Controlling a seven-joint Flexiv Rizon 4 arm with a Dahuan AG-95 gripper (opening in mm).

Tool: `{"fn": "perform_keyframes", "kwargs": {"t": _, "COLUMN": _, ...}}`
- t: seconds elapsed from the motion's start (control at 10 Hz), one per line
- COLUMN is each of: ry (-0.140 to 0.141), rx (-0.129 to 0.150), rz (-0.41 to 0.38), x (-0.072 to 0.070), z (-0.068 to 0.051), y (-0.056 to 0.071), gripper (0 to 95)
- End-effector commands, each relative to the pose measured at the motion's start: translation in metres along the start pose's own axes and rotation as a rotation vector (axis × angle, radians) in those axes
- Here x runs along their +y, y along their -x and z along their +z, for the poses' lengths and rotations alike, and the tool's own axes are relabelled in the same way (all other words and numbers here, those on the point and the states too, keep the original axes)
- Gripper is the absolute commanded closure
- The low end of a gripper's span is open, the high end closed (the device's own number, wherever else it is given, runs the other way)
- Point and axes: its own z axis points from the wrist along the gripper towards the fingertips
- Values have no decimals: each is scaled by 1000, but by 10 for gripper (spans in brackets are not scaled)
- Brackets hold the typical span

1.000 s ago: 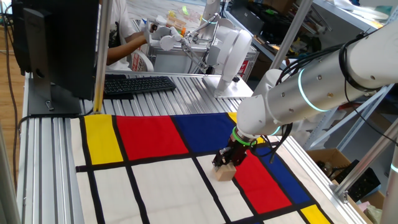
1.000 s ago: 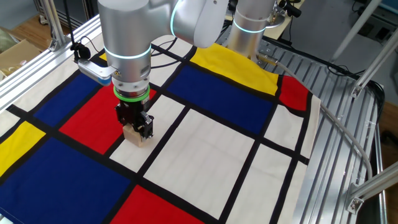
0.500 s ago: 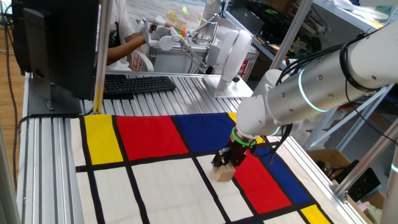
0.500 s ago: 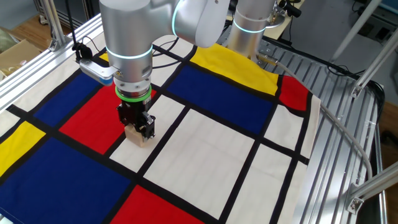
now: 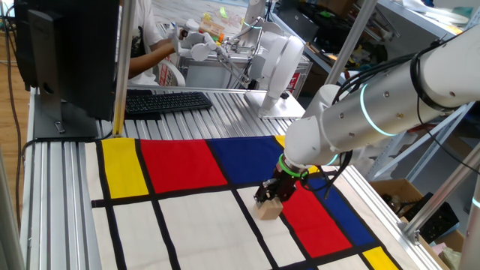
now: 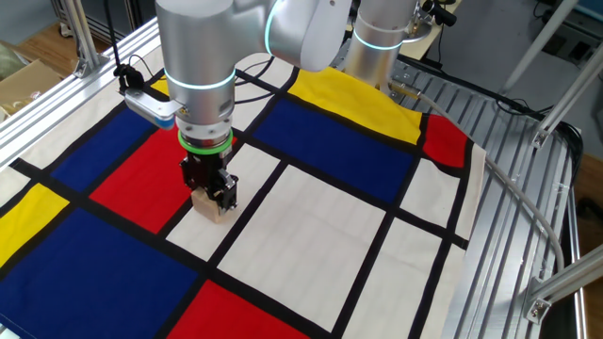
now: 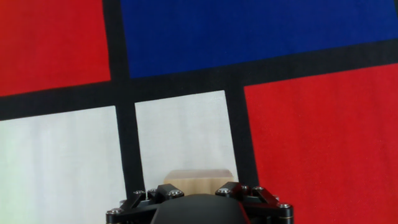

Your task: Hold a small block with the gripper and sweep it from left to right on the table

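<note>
The small block (image 5: 268,209), a light-tan wooden cube, rests on the table's cloth (image 5: 187,225) at a black line between a white rectangle and a red one. The gripper (image 5: 271,198), black with a green ring above it, points straight down and is shut on the block's sides. In the other fixed view the small block (image 6: 211,204) sits under the gripper (image 6: 211,191), just right of the red rectangle. The hand view shows the small block (image 7: 199,179) between the black fingers (image 7: 233,190), partly hidden by the gripper body.
A black keyboard (image 5: 161,101) and a monitor (image 5: 67,52) stand on the bare rails behind the cloth, beside a white device (image 5: 277,64). A person works at the back. A cable (image 6: 499,188) runs along the cloth's right edge.
The gripper and the block in it have slid a short way across the cloth, away from the red rectangle toward the white one. The grip has not changed.
</note>
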Motion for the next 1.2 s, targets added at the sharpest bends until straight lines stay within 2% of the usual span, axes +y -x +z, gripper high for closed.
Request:
{"fn": "perform_keyframes", "kwargs": {"t": 0.1, "ry": 5, "rx": 2, "rz": 10, "x": 2, "z": -1, "y": -3, "gripper": 950}}
{"fn": "perform_keyframes", "kwargs": {"t": 0.5, "ry": 11, "rx": -3, "rz": 13, "x": 4, "z": 2, "y": -4, "gripper": 950}}
{"fn": "perform_keyframes", "kwargs": {"t": 0.6, "ry": 6, "rx": 5, "rz": 17, "x": 6, "z": 0, "y": -4, "gripper": 950}}
{"fn": "perform_keyframes", "kwargs": {"t": 1.2, "ry": 3, "rx": 1, "rz": 21, "x": 10, "z": -2, "y": -5, "gripper": 950}}
